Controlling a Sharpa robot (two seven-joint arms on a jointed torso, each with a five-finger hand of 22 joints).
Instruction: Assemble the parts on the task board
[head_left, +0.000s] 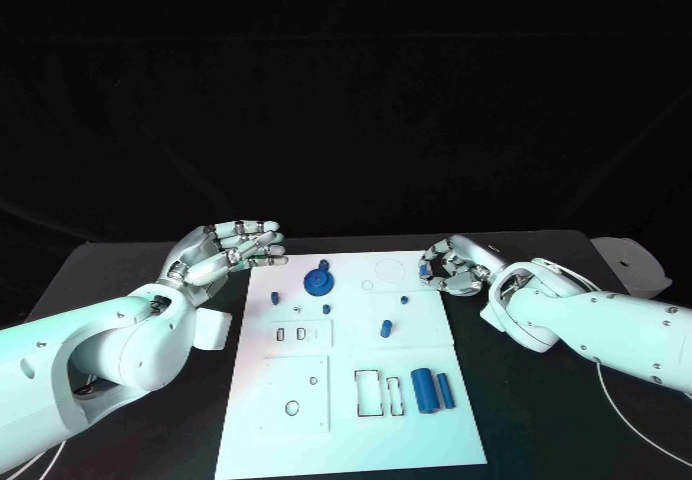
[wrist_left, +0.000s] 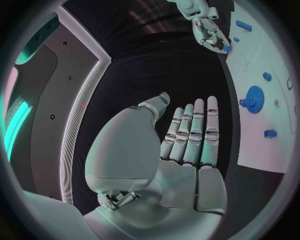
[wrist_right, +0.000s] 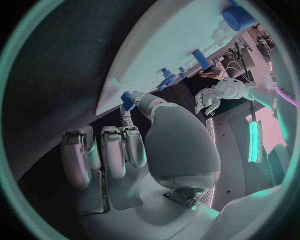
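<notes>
The white task board (head_left: 361, 440) lies in the middle of the black table. A blue gear (head_left: 320, 281) sits near its far left, with small blue parts (head_left: 387, 326) scattered around mid-board. Two blue cylinders (head_left: 433, 390) lie on the near right part. My right hand (head_left: 454, 268) hovers at the board's far right edge and pinches a small blue part (wrist_right: 127, 100) between thumb and fingertip. My left hand (head_left: 231, 250) is raised beside the board's far left corner and holds nothing; the left wrist view shows its fingers (wrist_left: 194, 135) stretched out.
A white container (head_left: 635, 265) stands at the table's far right edge, and a thin white cable (head_left: 613, 400) curves over the table on the right. Rectangular and round slots (head_left: 378, 392) are cut in the near half of the board.
</notes>
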